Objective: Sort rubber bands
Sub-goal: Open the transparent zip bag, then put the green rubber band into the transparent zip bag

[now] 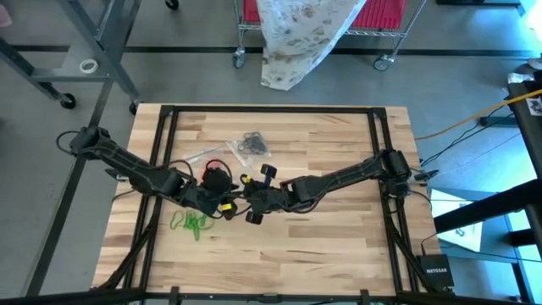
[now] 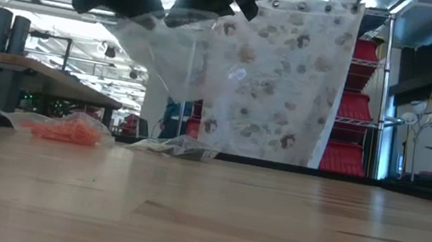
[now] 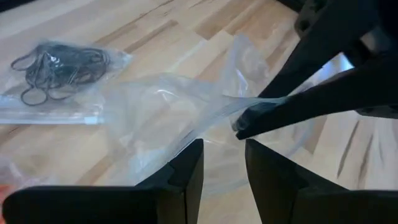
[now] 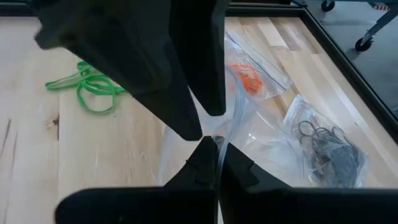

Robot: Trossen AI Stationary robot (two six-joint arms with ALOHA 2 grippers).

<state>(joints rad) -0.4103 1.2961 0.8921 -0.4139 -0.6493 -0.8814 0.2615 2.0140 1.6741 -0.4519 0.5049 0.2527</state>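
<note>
Wooden table (image 1: 339, 212) held limp, light green rubber bands (image 1: 191, 223), best pinched mid-loop; right gripper (image 4: 214, 146) clenched on clear bag (image 3: 161, 118), left gripper (image 3: 222, 165) jaws parted, empty.

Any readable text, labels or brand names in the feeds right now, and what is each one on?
"NETGEAR": on the small black box on the floor beside the table's right edge, high view.
White tag at the far right edge: markings too small to read.
Nothing legible in the other views.
</note>
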